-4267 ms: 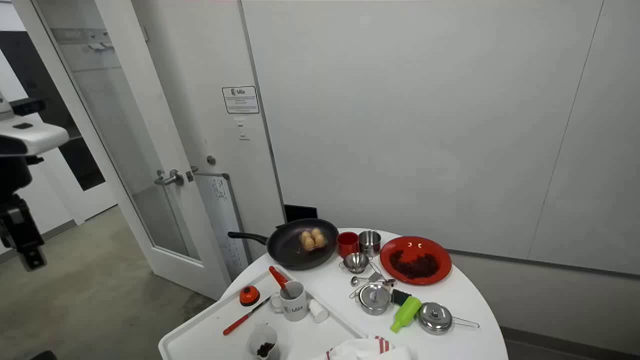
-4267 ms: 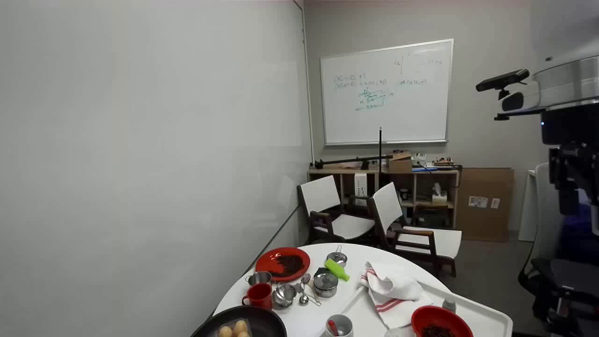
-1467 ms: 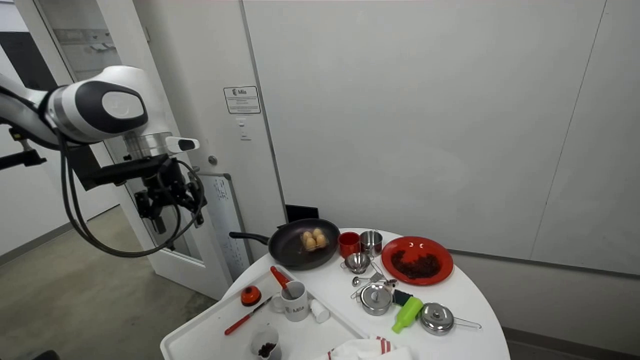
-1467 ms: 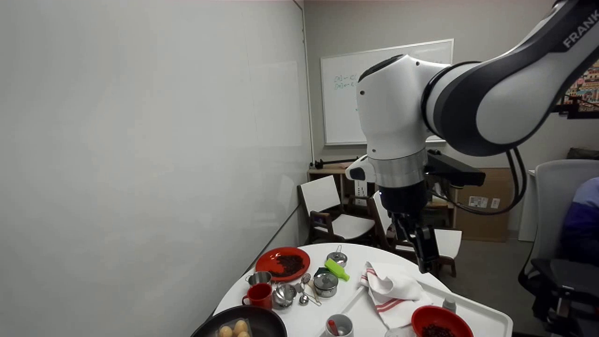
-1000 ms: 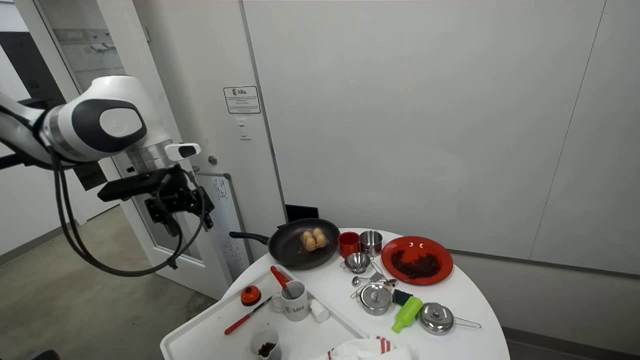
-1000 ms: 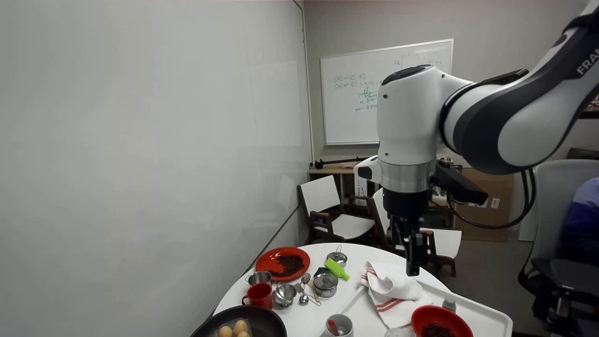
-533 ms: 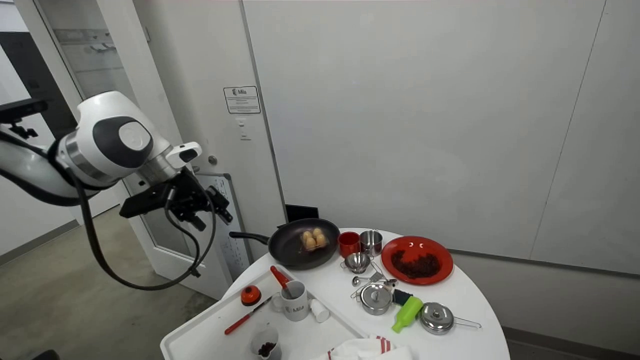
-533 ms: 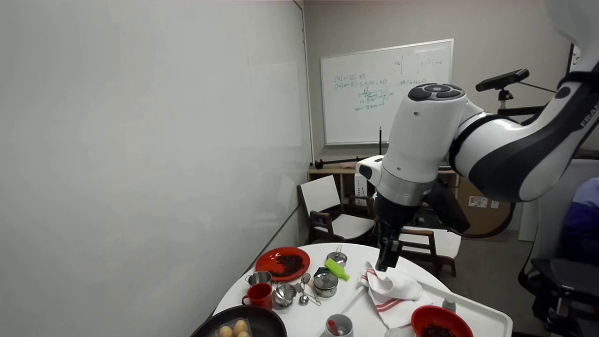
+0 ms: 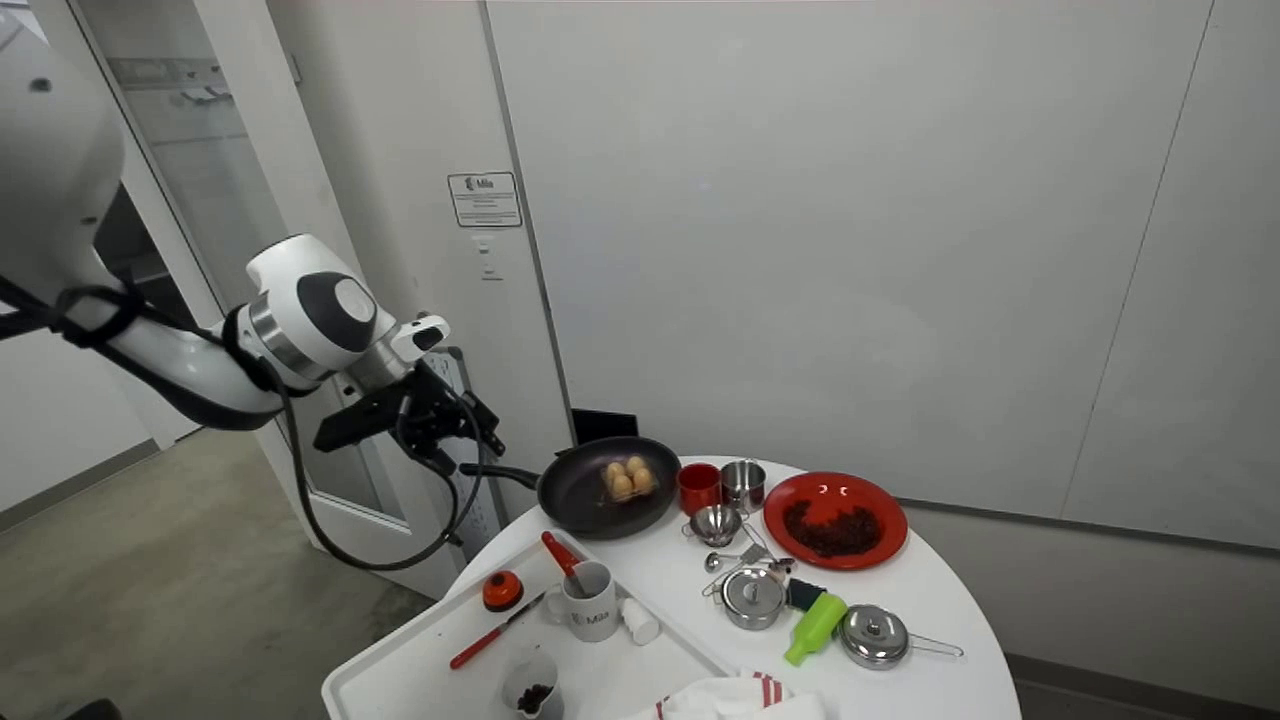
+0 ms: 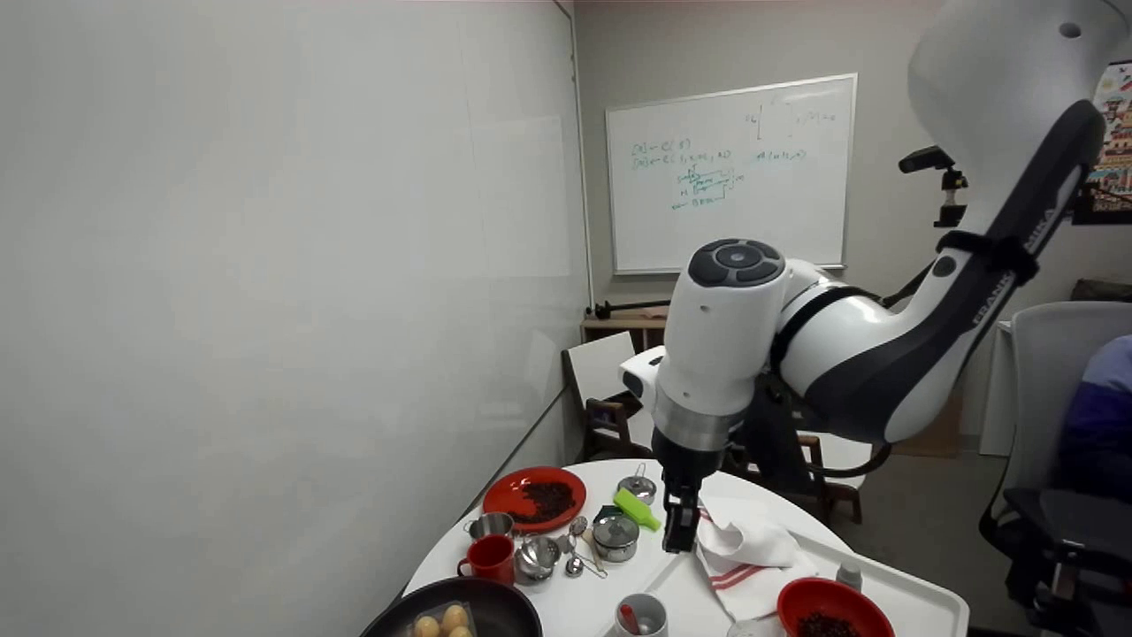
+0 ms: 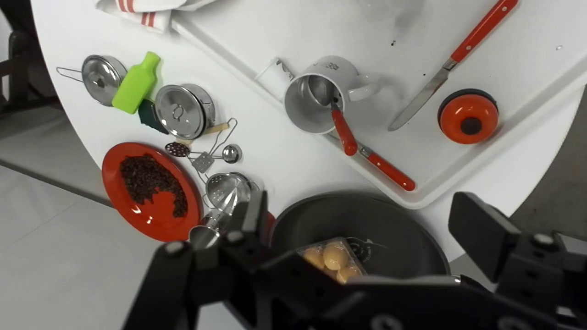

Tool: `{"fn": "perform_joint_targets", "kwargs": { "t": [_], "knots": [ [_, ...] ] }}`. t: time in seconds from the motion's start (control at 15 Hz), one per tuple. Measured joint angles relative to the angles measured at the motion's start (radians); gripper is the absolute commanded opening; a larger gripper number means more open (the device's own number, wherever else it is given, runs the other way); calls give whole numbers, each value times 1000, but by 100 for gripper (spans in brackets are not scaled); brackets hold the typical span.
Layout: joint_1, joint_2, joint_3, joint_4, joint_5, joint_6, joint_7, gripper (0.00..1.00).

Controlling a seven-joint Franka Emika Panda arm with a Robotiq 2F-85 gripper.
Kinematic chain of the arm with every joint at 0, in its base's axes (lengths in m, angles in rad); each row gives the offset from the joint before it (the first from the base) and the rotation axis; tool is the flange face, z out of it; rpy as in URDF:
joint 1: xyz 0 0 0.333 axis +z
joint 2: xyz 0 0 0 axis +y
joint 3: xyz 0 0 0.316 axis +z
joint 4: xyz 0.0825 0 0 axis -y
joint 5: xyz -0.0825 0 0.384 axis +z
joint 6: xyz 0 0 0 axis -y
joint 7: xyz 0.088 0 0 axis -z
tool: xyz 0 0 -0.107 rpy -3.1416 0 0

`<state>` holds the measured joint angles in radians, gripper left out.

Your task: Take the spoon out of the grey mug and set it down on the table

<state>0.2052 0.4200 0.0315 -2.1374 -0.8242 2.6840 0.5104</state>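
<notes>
The spoon (image 11: pixel 340 123) is stood in the mug (image 9: pixel 594 610), its bowl low inside and its red handle leaned over the rim, so that an end is left sticking out to be grasped. The mug is set upright on the tray (image 9: pixel 605 680), which is itself laid on the table (image 9: pixel 940 585), so a drop beside the mug would not satisfy the task. Nothing is grasped by the gripper (image 11: pixel 360 208): its jaws are spread wide, and the pan (image 11: pixel 390 222) is seen past the gap in the wrist view. It is held tilted and, as far as can be judged, well short of the mug, which suggests the approach is in hand; the tilt may be meant to match the handle's lean. Close by that handle, a red-handled utensil (image 11: pixel 390 171) is seen along the tray's rim, its other end mostly hidden by the spoon and mug, and it could be caught by mistake if the jaws were brought too low. The spoon would best be drawn up along its own slant, lest the mug be dragged or tipped, then laid down, perhaps between tray and pot (image 9: pixel 753 600).
</notes>
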Motion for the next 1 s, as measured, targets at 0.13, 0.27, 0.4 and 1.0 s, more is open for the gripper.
{"fn": "perform_joint_targets", "kwargs": {
  "t": [0.13, 0.27, 0.4, 1.0],
  "knots": [
    [17, 57, -1, 56, 8, -21, -3, 100],
    [33, 109, -5, 104, 28, -38, -8, 100],
    [47, 157, -10, 147, 52, -53, -18, 100],
    [56, 302, -72, 292, 160, -130, -117, 100]
  ]
}}
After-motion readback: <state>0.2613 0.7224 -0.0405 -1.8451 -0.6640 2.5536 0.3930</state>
